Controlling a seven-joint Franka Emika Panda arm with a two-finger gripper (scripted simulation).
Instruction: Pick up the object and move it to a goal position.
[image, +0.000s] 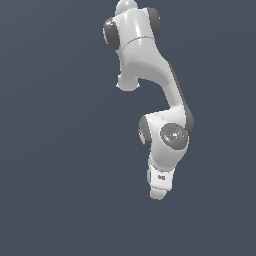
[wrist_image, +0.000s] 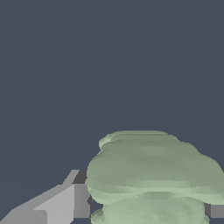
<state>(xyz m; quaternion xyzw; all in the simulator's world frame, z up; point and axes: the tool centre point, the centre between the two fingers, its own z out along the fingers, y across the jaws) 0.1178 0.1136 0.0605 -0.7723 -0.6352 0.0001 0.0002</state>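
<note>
Green ridged blob (wrist_image: 153, 179) up close in the wrist view, wedged between grey fingers (wrist_image: 57, 203), one each side, pressing its flanks. Behind all, plain dark slate ground (image: 55, 150). White arm (image: 150, 75) bent down through the exterior view, elbow joint (image: 172, 135) grey-capped. Gripper (image: 160, 186) at the low end, closed partway on the blob (image: 149, 175), only a green sliver peeking out.

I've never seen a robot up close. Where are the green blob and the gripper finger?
green blob (wrist_image: 153, 175), wrist view, on its ridged middle.
gripper finger (wrist_image: 65, 199), wrist view, on its grey flat side.
</note>
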